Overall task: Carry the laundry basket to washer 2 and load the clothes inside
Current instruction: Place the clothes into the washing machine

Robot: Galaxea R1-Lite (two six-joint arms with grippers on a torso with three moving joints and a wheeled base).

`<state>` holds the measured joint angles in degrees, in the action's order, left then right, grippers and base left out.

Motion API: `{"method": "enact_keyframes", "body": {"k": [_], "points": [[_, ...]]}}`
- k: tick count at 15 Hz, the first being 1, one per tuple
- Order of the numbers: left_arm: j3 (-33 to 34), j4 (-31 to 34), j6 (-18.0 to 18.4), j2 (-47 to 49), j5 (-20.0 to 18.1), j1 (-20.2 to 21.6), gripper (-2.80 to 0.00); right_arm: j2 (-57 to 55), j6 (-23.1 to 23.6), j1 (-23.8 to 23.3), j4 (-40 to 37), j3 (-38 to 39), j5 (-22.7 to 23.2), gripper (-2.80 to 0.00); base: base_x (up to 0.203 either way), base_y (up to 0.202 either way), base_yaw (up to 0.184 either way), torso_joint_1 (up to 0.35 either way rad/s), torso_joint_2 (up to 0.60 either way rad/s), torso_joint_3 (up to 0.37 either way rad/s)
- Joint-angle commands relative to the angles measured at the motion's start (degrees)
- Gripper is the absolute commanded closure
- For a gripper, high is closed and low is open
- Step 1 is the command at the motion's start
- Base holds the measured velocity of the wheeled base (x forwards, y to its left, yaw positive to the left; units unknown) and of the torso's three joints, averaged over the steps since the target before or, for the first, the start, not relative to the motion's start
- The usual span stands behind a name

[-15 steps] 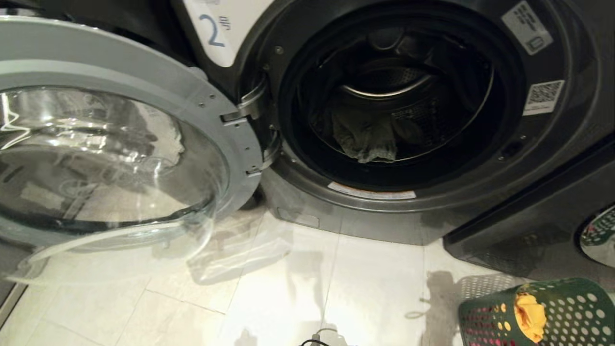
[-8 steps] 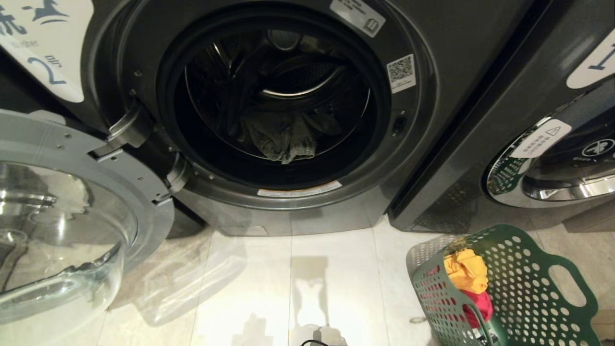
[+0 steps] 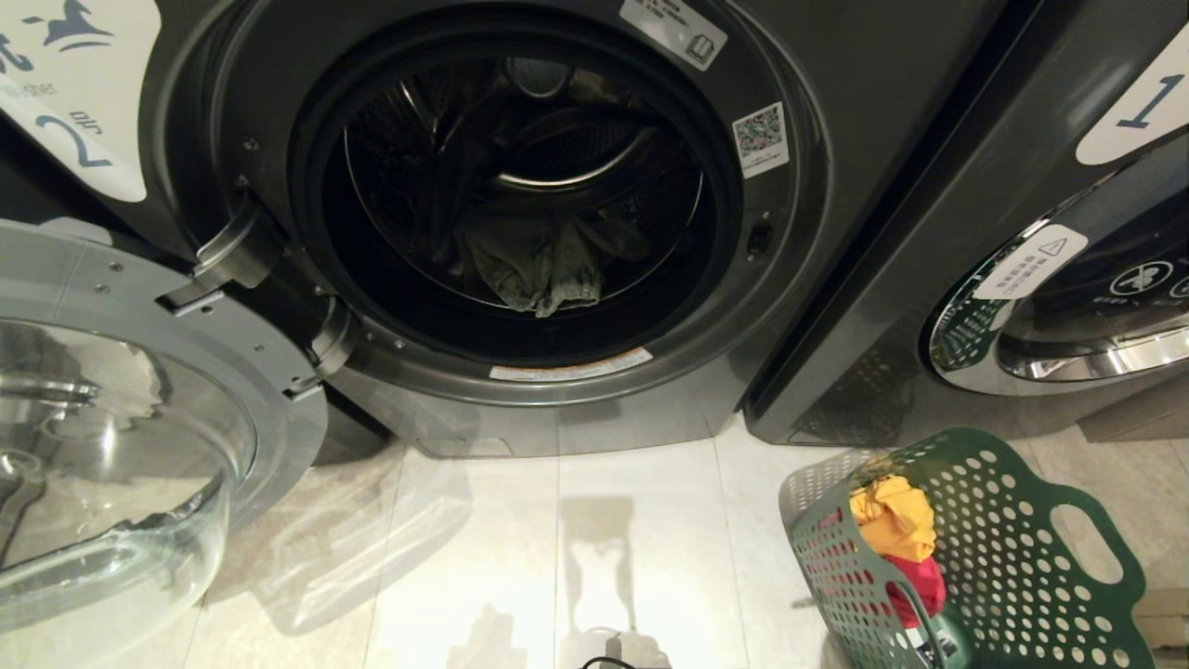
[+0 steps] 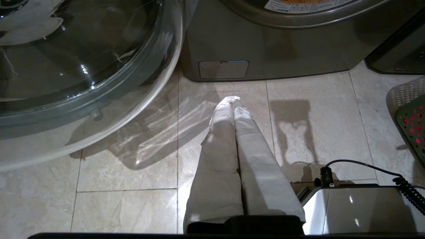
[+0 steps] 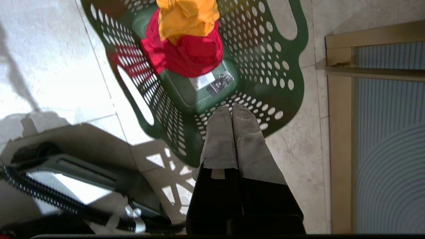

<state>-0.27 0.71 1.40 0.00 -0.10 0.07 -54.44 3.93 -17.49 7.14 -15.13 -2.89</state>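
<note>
Your laundry basket point(image 3: 985, 557) sits on the tiled floor point(image 3: 483, 557) at the lower right of the head view, in front of the gap between the two washers. It leans, its open mouth turned up toward you, one loop handle up at the far side. Inside it you can see a yellow-orange cloth point(image 3: 894, 520) lying on top of a red cloth point(image 3: 920, 581); in the right wrist view the same pair rests against the basket's bottom beside a paper label.

Washer 2 point(image 3: 799, 307) stands just behind and to the left of the basket. Its round glass door point(image 3: 121, 437) is swung wide open to the left, and the drum is exposed. A grey garment point(image 3: 539, 265) already lies at the bottom of the drum.

Your right end effector point(image 5: 232, 108) hangs above the near wall of the basket, fingers pressed together and gripping nothing, apart from the cloths. Your left end effector point(image 4: 232, 99) is low over bare floor in front of washer 2, beside the open door, also closed and empty.

To the right, the washer marked 1 point(image 3: 1068, 279) has its door shut.
</note>
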Motion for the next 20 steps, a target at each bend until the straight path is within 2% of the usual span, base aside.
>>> {"method": "enact_keyframes", "body": {"k": [1,5,8,9,12,14,16,20], "points": [[0.0,0.0,0.0,0.09,0.01,0.01,0.0,-10.43,-1.29,-0.11,6.25,-0.01,-0.07,0.0,0.0,0.0,0.0,0.0,0.0,0.0],[0.0,0.0,0.0,0.09,0.01,0.01,0.0,-23.67,-3.07,-2.05,14.54,-0.18,-0.31,0.0,0.0,0.0,0.0,0.0,0.0,0.0],[0.0,0.0,0.0,0.09,0.01,0.01,0.0,-34.53,-3.87,-8.82,21.12,0.11,-0.24,0.0,0.0,0.0,0.0,0.0,0.0,0.0],[0.0,0.0,0.0,0.09,0.01,0.01,0.0,-38.5,-4.18,-10.7,24.0,0.25,0.06,-2.8,0.0,0.0,0.0,0.0,0.0,0.0],[0.0,0.0,0.0,0.09,0.01,0.01,0.0,-51.2,-4.89,-15.13,34.13,-0.58,3.99,-2.8,0.0,0.0,0.0,0.0,0.0,0.0],[0.0,0.0,0.0,0.09,0.01,0.01,0.0,-60.13,-5.13,-16.44,37.42,-3.43,7.97,-2.8,0.0,0.0,0.0,0.0,0.0,0.0],[0.0,0.0,0.0,0.09,0.01,0.01,0.0,-69.52,-5.24,-16.92,38.87,-9.7,11.38,-2.8,0.0,0.0,0.0,0.0,0.0,0.0],[0.0,0.0,0.0,0.09,0.01,0.01,0.0,-86.03,-4.73,-16.82,40.33,-25.76,23.02,-2.8,0.0,0.0,0.0,0.0,0.0,0.0]]}}
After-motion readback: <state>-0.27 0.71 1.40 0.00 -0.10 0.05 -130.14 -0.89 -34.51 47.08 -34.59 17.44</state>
